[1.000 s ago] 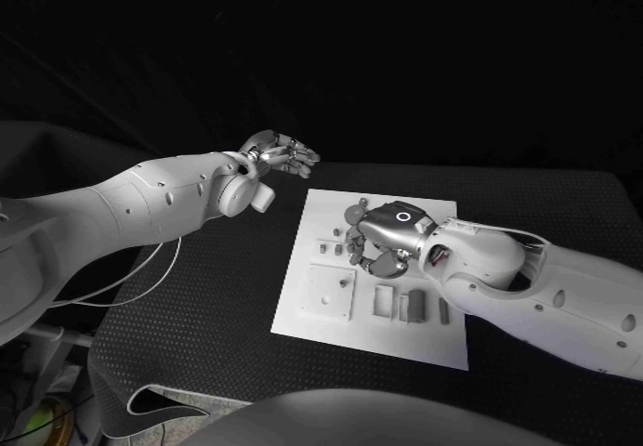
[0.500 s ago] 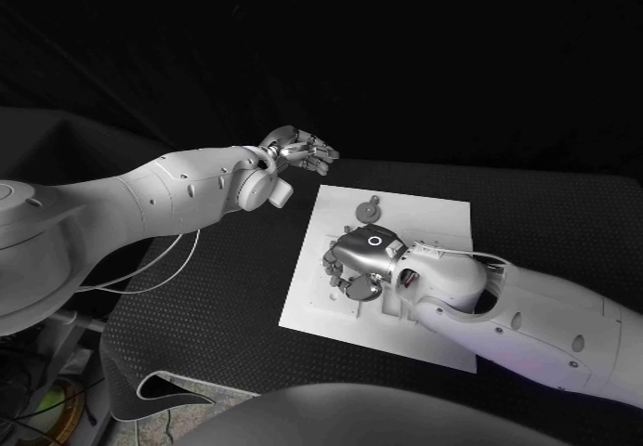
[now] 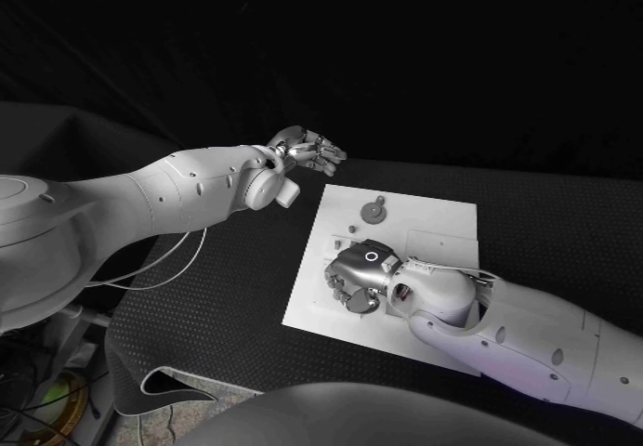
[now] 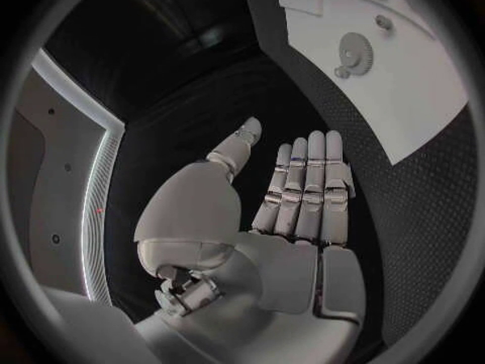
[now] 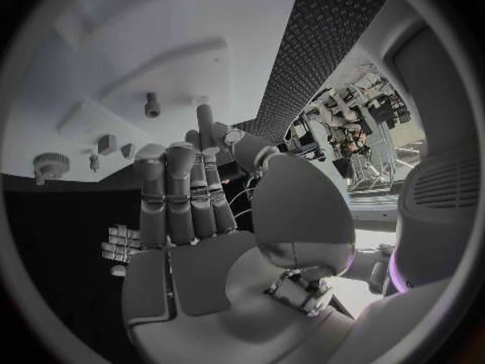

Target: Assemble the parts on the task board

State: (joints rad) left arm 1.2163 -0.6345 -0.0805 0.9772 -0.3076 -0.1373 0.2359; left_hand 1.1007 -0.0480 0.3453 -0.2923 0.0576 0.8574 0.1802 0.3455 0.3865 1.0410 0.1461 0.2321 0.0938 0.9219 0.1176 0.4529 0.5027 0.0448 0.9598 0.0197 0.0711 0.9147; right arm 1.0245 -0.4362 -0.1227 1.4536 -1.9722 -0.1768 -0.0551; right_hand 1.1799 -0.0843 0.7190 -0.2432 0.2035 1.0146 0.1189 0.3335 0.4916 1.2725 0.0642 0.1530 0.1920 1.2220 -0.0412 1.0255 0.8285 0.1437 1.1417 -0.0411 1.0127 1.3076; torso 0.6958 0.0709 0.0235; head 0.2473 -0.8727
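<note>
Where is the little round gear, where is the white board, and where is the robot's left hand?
gear [image 3: 373, 212], head view, middle of its round face.
task board [image 3: 436, 216], head view, bare far part.
left hand [image 4: 303, 192], left wrist view, middle of the straight fingers.

My right hand [image 3: 360, 277] and forearm are hovering over the near half of the task board [image 3: 431, 209], blocking approach from my side. My left hand [image 3: 308, 150] is hovering off the far corner, leaving the gear [image 3: 373, 211] reachable from above.
</note>
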